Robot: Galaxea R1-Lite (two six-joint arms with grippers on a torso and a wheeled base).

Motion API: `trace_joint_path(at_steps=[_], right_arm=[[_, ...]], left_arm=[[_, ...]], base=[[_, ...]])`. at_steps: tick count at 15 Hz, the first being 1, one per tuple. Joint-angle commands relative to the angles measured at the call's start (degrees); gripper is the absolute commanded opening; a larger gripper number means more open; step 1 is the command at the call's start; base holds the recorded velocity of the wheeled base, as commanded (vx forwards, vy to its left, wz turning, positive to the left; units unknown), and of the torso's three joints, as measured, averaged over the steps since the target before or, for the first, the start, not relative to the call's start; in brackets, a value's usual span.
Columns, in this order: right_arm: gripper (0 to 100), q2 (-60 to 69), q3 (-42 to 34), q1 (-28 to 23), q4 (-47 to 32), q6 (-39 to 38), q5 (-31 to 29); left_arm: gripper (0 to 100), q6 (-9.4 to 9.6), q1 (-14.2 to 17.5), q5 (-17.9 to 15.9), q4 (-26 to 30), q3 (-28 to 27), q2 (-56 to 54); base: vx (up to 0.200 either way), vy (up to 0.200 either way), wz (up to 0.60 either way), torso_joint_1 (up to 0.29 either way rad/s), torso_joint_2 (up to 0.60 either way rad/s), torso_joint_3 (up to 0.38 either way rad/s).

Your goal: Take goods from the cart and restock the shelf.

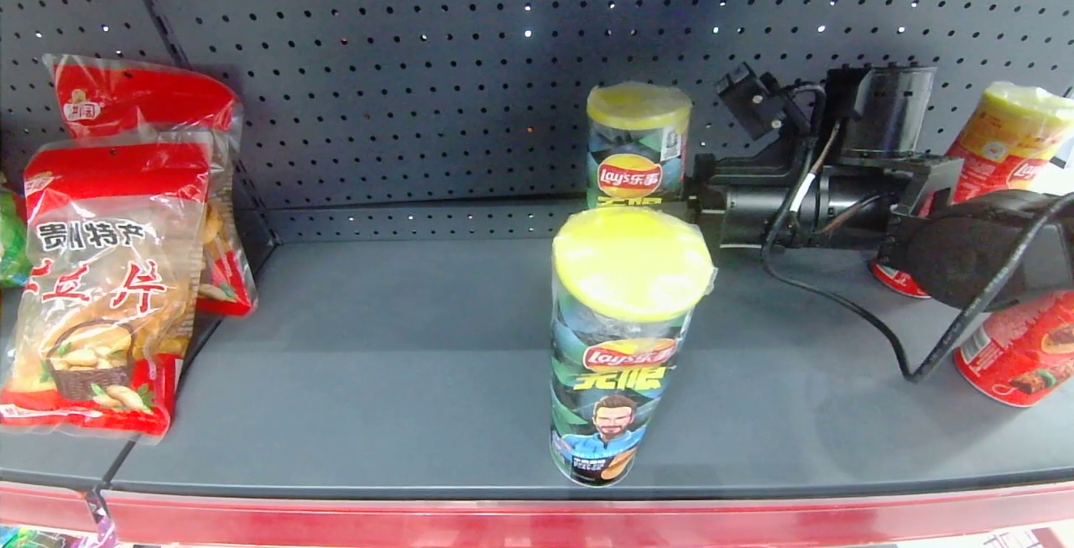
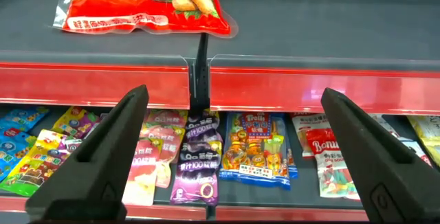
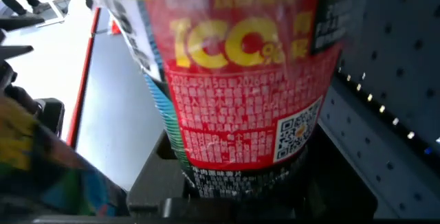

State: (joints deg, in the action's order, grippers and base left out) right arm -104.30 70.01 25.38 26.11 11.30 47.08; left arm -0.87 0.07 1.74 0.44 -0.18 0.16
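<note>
Two chip cans with yellow lids stand upright on the grey shelf (image 1: 403, 380), one at the front (image 1: 621, 347) and one at the back (image 1: 638, 145). My right gripper (image 1: 701, 195) comes in from the right and sits against the rear can's side, low on its body. The right wrist view has a can's red label (image 3: 240, 93) very close to the camera. My left gripper (image 2: 234, 93) hangs open and holds nothing, in front of the shelf's red front edge (image 2: 289, 86).
Red snack bags (image 1: 101, 279) lean at the shelf's left end. Red chip cans (image 1: 1007, 145) stand at the right, one (image 1: 1019, 347) nearer the front under my right arm. A lower shelf holds several candy bags (image 2: 254, 145). Bare shelf lies between the bags and the cans.
</note>
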Motion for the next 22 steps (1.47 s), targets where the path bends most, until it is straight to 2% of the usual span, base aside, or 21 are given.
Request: trace_joint_path(at_steps=[1,8,16,22], right_arm=[[0,2.44,-0.49,0.28,0.25,-0.23,0.03],[0,-0.02,0.48,3.01,0.52,-1.46,-0.23],[0,-4.24,1.09,5.82,6.58,-5.59,-1.46],[0,-4.68,0.13,5.47,6.67,-5.68,-1.46]], left_arm=[[100,-0.01,0.01,0.01,0.00,0.01,0.02],[100,-0.01,0.01,0.01,0.00,0.01,0.02],[100,-0.01,0.01,0.01,0.00,0.09,0.02],[100,-0.01,0.01,0.01,0.00,0.09,0.02]], base=[[0.000,0.000,0.00,0.000,0.00,0.000],[0.000,0.000,0.00,0.000,0.00,0.000],[0.000,0.000,0.00,0.000,0.00,0.000],[0.000,0.000,0.00,0.000,0.00,0.000]])
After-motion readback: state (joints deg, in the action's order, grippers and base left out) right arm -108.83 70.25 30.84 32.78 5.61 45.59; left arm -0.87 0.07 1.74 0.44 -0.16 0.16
